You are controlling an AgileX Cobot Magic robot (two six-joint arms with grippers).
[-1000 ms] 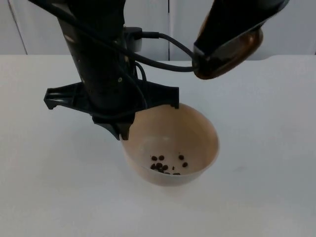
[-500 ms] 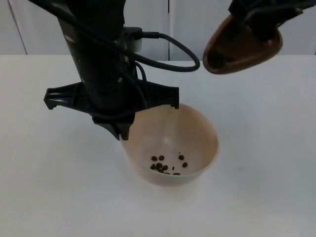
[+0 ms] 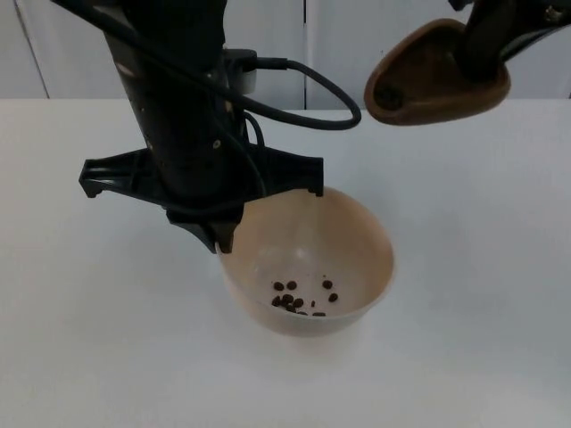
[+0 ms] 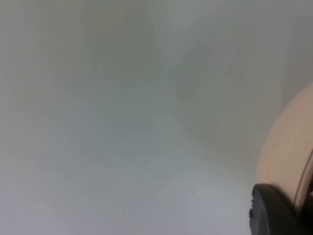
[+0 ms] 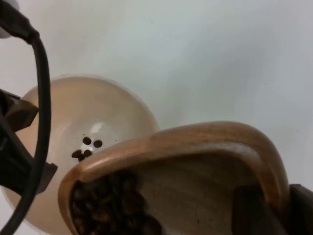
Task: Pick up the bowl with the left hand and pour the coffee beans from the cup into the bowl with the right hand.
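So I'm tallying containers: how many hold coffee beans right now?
2: the bowl, on the left gripper, and the wooden cup, tilted in the right gripper.

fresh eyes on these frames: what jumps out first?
The left gripper holds the beige bowl by its rim at table centre, a few coffee beans on its bottom. Up right of the bowl, the right gripper holds the brown cup tilted, its narrow end toward the bowl. The right wrist view shows more beans still heaped in the cup.
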